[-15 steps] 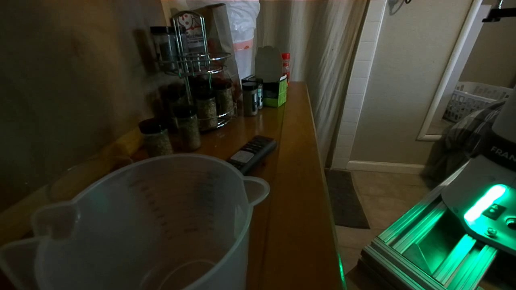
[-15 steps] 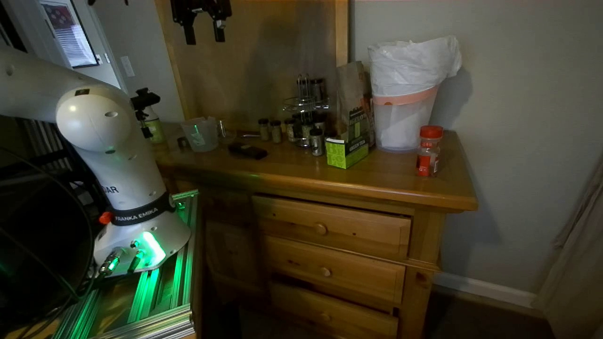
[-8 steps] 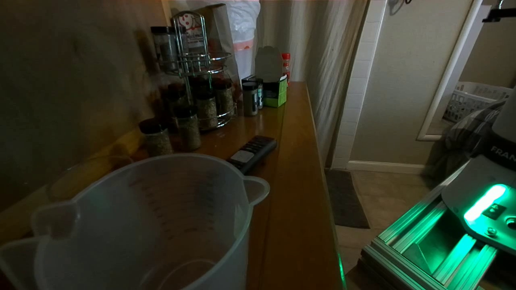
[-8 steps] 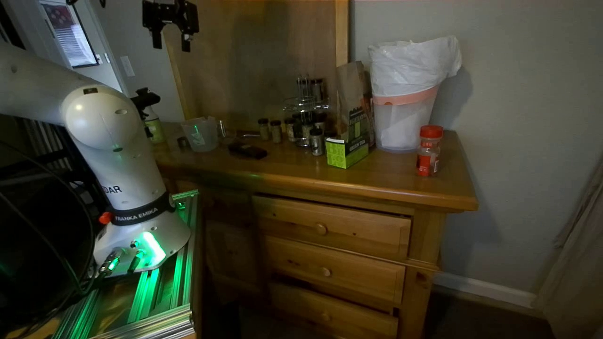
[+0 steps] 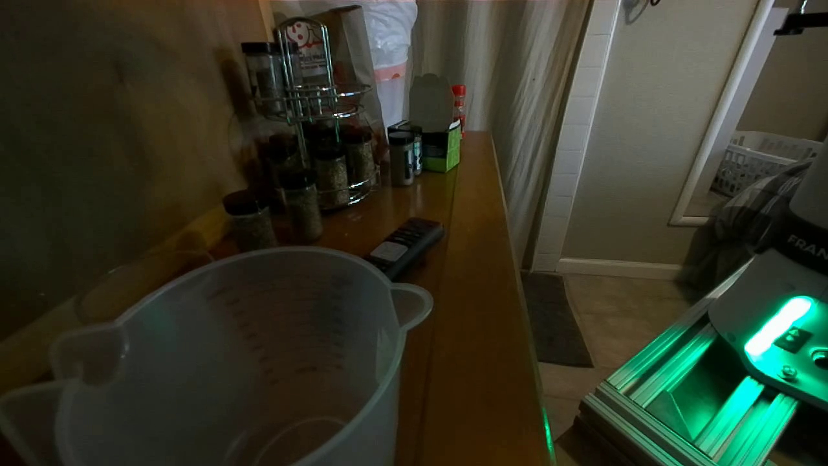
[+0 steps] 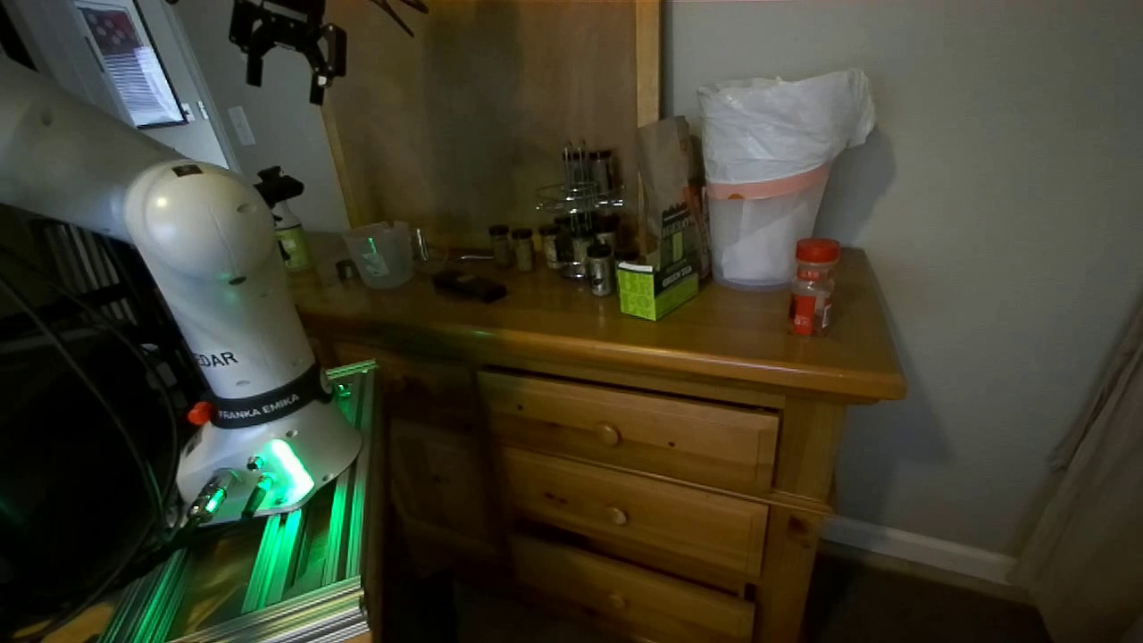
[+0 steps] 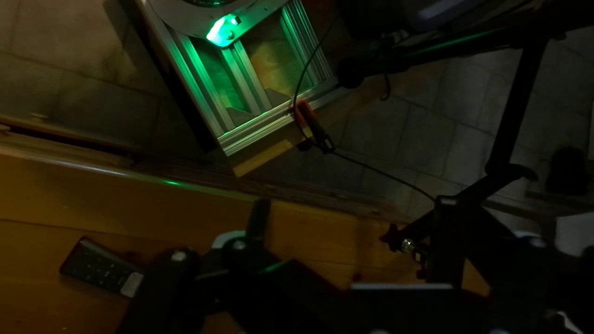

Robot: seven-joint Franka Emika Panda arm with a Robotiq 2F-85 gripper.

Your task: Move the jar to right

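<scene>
The jar, a translucent whitish measuring jug with a spout and faint marks, stands upright on the wooden dresser top. It is large and close in an exterior view and at the dresser's left end in an exterior view. In the wrist view a pale piece beside the left finger may be its rim; the rest is hidden. My gripper is open with nothing between its fingers, high above the jar and a little to its left in that view. In the wrist view the gripper has its dark fingers wide apart.
A black remote lies right of the jar. Further right are small spice jars, a wire spice rack, a green box and a bagged bin. A spray bottle stands left of the jar. A black stand rises beside the dresser.
My gripper has moved left and slightly down in an exterior view and is now tilted. The arm's elbow has shifted a little to the right. The jar has not moved.
</scene>
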